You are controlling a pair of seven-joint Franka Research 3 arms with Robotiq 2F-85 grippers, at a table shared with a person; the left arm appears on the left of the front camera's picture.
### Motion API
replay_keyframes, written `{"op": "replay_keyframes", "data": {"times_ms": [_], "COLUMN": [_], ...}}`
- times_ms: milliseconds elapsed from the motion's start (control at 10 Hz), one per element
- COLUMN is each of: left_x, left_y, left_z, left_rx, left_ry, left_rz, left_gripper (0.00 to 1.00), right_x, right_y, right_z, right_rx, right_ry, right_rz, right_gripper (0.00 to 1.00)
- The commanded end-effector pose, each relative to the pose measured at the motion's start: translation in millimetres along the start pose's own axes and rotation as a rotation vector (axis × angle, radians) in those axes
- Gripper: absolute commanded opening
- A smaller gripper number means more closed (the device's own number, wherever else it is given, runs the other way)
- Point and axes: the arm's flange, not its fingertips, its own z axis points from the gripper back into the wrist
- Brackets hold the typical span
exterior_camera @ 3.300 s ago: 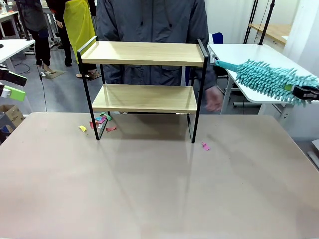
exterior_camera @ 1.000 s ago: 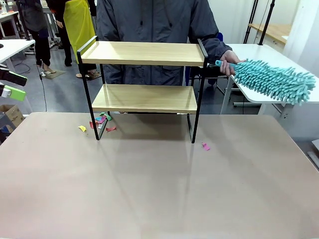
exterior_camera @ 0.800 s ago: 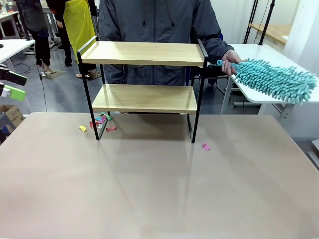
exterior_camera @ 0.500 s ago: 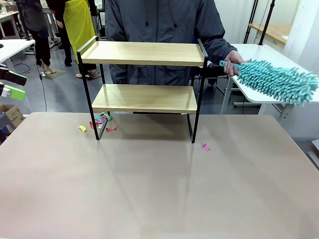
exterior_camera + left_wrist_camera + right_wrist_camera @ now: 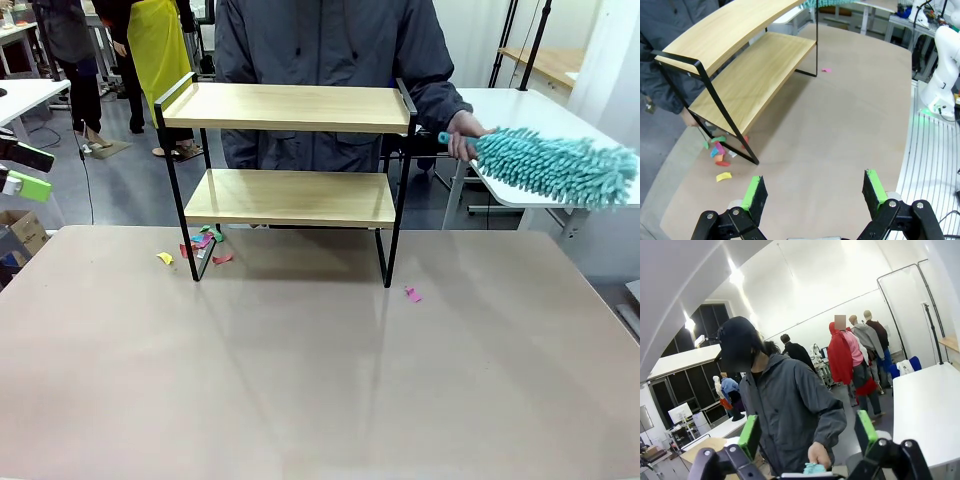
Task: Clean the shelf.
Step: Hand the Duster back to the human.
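Fingers first: on the left gripper (image 5: 22, 172), which you see at the front view's left edge, well off the table's left side, the green-padded fingers look spread and carry nothing. Across the table (image 5: 320, 400), the shelf (image 5: 290, 150) stands near the far edge, left of centre: two pale wooden boards, smooth and flat, on thin black metal legs with raised black side rails. Both boards look bare to you, so the wiping may be done or not begun; you cannot judge dust from here. Small paper scraps (image 5: 205, 245), pink, green and yellow, lie by the shelf's left legs, and one pink scrap (image 5: 412, 294) lies off its right leg, so the tabletop is not yet tidy. The person's hand (image 5: 463, 130) holds the duster (image 5: 555, 165), a teal, shaggy microfibre head on a thin handle, beyond the shelf's right end, touching nothing

From the left wrist, your own fingers (image 5: 756, 196) stand wide apart with matte tabletop (image 5: 840, 130) between them. The shelf (image 5: 750, 75) lies ahead, its boards bowed by the lens; the scraps (image 5: 719, 152) cluster at its near foot

From the right wrist, fingers (image 5: 749, 436) are likewise spread and empty. Between them stands the person in a grey jacket, a hand (image 5: 819, 456) around something teal and fluffy, likely the duster (image 5: 814, 468)
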Motion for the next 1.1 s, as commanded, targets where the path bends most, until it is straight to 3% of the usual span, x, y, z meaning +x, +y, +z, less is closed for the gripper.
{"op": "replay_keyframes", "data": {"times_ms": [0,1000], "left_x": [-0.6,-0.6], "left_y": [0.6,0.6], "left_z": [-1.4,-1.4], "left_rx": [-0.008,-0.008], "left_ry": [-0.030,-0.030], "left_rz": [-0.017,-0.017], "left_gripper": [1.00,1.00], "right_x": [2.4,2.4], "right_y": [1.8,1.8], "right_z": [-0.2,-0.2], "right_rx": [-0.006,-0.006], "right_ry": [-0.002,-0.002], "right_rz": [0.024,0.024], "right_gripper": [1.00,1.00]}}
